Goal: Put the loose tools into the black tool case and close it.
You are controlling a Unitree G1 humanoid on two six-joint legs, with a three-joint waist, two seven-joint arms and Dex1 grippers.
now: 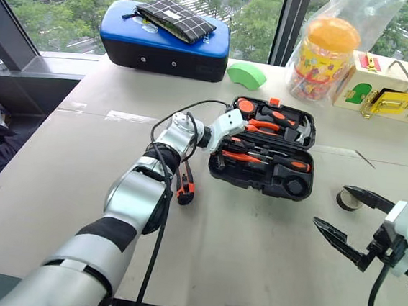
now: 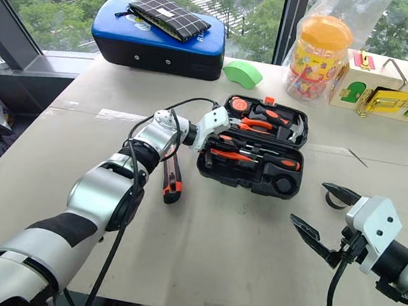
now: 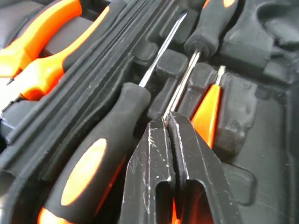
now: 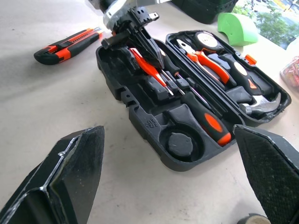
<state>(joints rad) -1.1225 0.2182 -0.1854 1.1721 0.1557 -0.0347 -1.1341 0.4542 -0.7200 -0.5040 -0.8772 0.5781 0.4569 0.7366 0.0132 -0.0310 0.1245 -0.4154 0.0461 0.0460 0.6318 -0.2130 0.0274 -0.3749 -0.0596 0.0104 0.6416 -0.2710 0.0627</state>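
Left gripper (image 4: pixel 140 39): fingers pressed together, nothing visibly clamped between them, tips down in the near half of the black tool case (image 1: pixel 291 184), touching a screwdriver's steel shaft (image 3: pixel 183 86).
Right gripper (image 1: pixel 348 220): spread wide and empty, hovering low over the table (image 1: pixel 250 273), well apart from the case.
Case contents: two screwdrivers (image 4: pixel 205 119) and a slim orange pen-like tool (image 3: pixel 205 112) lying in moulded recesses; pliers (image 4: pixel 205 60) and hammer in the lid half.
Still loose: utility knife (image 2: pixel 171 181), flat on the table just beside the case.
Step, as judged: seating tools; best done pressing straight down until flush, then fetching the knife.
Textures: matte ribbed plastic, rubbery orange-and-black grips, bright steel.
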